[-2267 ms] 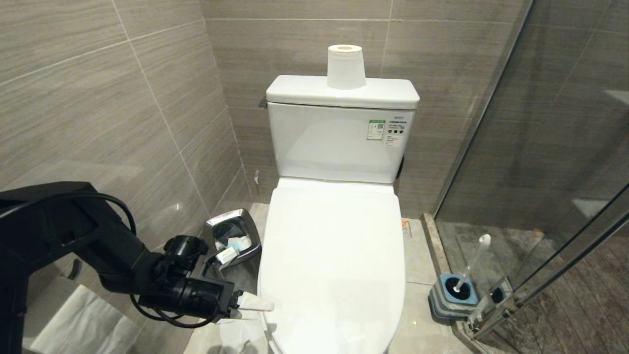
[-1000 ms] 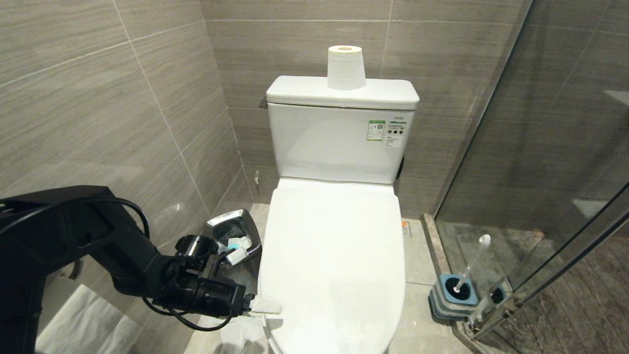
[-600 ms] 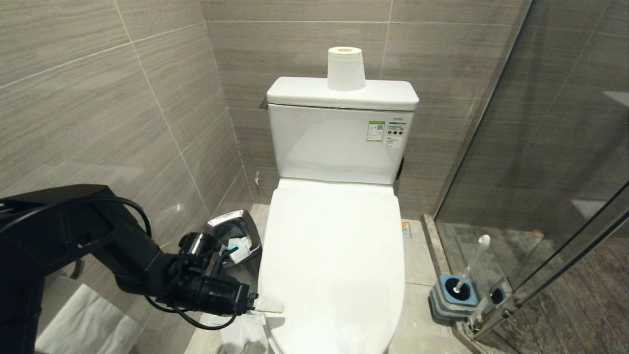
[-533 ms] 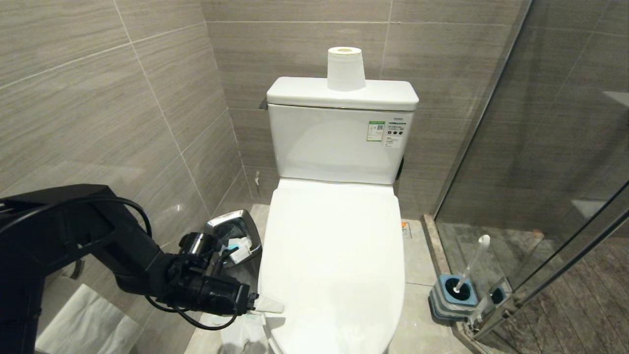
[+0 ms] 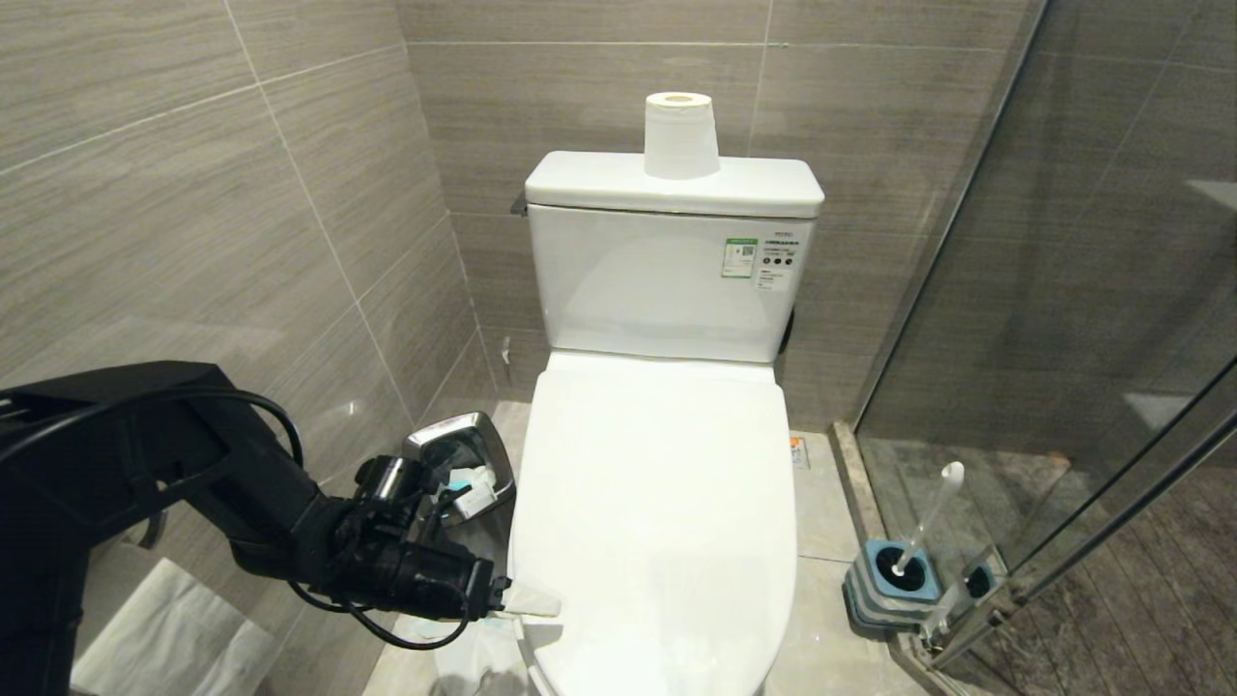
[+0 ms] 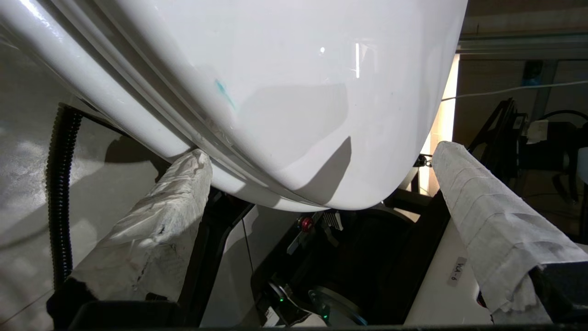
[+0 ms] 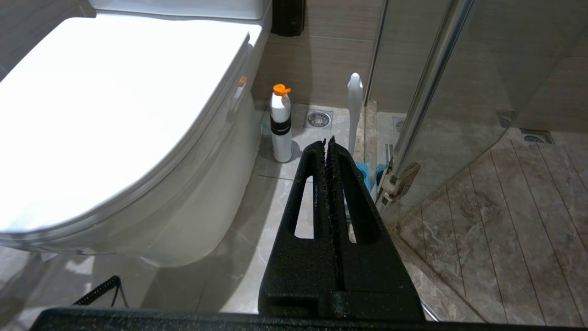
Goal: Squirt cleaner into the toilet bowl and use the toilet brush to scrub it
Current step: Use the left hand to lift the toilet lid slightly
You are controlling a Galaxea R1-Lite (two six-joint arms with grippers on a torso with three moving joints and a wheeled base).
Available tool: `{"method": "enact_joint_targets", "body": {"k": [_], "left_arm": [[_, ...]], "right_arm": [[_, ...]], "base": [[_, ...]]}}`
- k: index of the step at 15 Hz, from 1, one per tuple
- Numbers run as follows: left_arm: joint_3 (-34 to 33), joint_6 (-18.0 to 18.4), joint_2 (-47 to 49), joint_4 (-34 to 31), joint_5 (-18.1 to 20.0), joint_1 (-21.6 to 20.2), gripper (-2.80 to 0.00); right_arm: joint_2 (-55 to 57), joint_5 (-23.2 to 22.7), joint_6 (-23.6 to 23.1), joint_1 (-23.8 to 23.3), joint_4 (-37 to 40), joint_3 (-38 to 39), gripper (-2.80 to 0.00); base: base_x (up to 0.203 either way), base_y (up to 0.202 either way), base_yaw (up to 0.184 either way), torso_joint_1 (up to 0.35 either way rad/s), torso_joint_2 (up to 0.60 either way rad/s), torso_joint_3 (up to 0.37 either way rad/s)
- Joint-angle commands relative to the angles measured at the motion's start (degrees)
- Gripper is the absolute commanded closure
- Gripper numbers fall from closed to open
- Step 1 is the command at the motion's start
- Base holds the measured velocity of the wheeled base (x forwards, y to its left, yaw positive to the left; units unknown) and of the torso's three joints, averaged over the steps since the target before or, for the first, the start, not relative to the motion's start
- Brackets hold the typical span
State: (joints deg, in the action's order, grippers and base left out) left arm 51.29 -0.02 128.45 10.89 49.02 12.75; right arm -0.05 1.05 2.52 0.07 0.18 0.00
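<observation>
At seven o'clock our left pincer point(image 5: 527, 604) gapes wide against the closed lid point(image 5: 657, 522), steel bin point(image 5: 462, 464) behind; the right pincer point(image 7: 328, 142) is pressed together near the toilet brush point(image 5: 928, 522).

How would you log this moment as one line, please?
toilet lid: closed | left gripper: open, straddling lid's front-left edge | right gripper: shut, empty, parked | toilet brush: in holder

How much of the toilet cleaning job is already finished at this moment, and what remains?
Nothing looks finished: the toilet lid is down, so the bowl is covered. In hand: the left gripper is open at the lid's front left edge, one wrapped finger under the rim, apparently to lift it. Left: squirting cleaner from the orange-capped bottle and scrubbing; the toilet brush stands in its holder. The right gripper is shut, parked.
</observation>
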Motion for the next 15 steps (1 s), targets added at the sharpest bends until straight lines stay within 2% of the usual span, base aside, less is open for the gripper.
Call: {"method": "enact_joint_targets", "body": {"k": [1, 5, 7, 15], "left_arm": [[0.0, -0.1, -0.4, -0.4, 1.7, 0.1, -2.8], [0.0, -0.2, -1.0, -1.1, 3.5, 0.1, -2.8], [0.0, -1.7, -1.5, -1.2, 4.2, 0.2, -2.8], [0.2, -4.5, -3.2, -0.4, 11.6, -0.2, -2.8]], "right_arm": [[0.0, 0.0, 0.0, 0.0, 0.0, 0.1, 0.0], [0.0, 0.0, 0.0, 0.0, 0.0, 0.1, 0.0], [0.0, 0.0, 0.0, 0.0, 0.0, 0.1, 0.0], [0.0, 0.0, 0.0, 0.0, 0.0, 0.1, 0.0]], "base": [[0.0, 0.0, 0.0, 0.0, 0.0, 0.0], [0.0, 0.0, 0.0, 0.0, 0.0, 0.0], [0.0, 0.0, 0.0, 0.0, 0.0, 0.0], [0.0, 0.0, 0.0, 0.0, 0.0, 0.0]]}}
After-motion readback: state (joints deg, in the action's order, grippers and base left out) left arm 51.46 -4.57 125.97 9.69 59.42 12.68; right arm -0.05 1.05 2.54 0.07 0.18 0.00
